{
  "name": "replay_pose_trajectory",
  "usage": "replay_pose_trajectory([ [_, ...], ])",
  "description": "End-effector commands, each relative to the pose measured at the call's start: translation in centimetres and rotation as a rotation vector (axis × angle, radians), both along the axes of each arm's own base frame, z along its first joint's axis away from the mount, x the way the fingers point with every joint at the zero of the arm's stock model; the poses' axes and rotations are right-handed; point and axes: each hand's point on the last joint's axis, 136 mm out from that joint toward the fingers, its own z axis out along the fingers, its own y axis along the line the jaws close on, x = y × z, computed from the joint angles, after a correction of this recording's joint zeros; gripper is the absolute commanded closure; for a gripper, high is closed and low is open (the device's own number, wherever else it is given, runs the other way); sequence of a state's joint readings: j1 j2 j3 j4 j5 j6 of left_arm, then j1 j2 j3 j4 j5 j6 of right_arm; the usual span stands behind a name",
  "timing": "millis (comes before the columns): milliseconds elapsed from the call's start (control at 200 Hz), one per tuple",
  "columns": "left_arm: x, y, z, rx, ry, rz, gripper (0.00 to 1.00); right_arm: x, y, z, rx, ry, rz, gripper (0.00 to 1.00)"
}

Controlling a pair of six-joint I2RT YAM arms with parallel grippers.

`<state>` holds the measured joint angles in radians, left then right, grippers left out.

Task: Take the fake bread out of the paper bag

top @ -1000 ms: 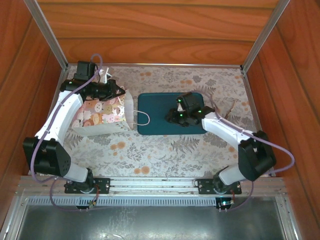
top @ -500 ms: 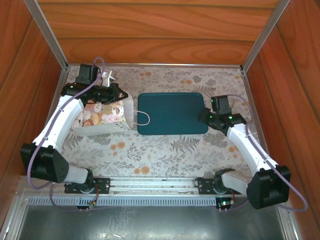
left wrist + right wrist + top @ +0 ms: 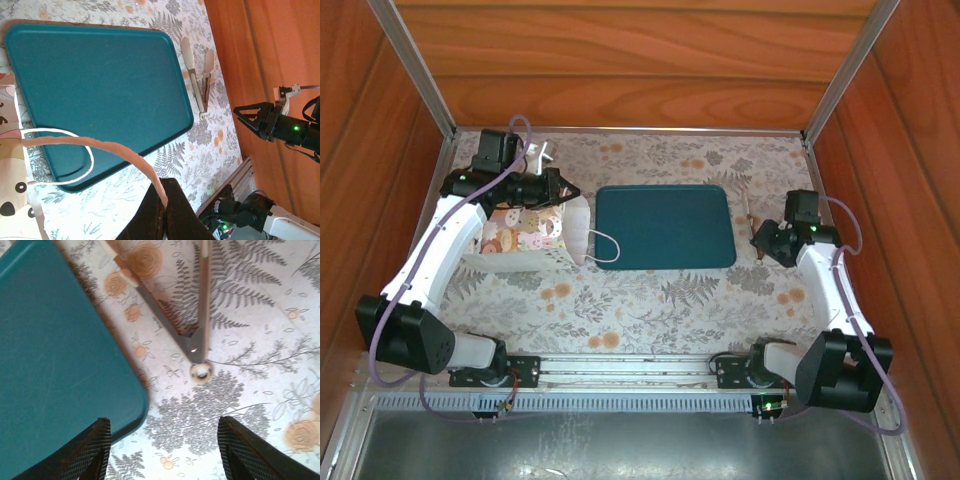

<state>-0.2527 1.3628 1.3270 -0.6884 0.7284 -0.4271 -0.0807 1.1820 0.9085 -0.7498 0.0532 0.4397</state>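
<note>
At the paper bag (image 3: 525,240), left fingers (image 3: 186,216) seemingly pinch its handle (image 3: 115,150); right fingers (image 3: 90,450) spread.

paper bag (image 3: 525,235) — white, animal-print panel | lying on its side, mouth rightward | one handle raised

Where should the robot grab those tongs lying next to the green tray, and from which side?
Near the hinged end of the tongs, coming straight down from above. They lie flat on the table, and their two arms meet at that end, so it is the narrow part and should fit between the fingers. The right gripper hangs open just over it.
</note>
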Motion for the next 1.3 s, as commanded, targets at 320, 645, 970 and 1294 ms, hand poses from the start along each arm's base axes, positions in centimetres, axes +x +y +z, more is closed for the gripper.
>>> replay_pose_trajectory([
  [320,0.2,1.0,1.2,0.036,-0.068,0.07,1.0,2.6,-2.6,-2.7,-0.074,0.218,0.133,0.22],
  [645,0.5,0.9,2.5,0.016,-0.114,0.082,1.0,4.7,-2.3,-6.5,-0.041,0.407,0.305,0.01],
  [970,0.6,0.6,3.0,-0.011,-0.129,0.07,1.0,6.4,-3.0,-9.4,-0.112,0.506,0.346,0.06],
  [1294,0.7,0.6,3.1,-0.014,-0.14,0.071,1.0,7.9,-3.0,-10.9,-0.082,0.535,0.344,0.05],
])
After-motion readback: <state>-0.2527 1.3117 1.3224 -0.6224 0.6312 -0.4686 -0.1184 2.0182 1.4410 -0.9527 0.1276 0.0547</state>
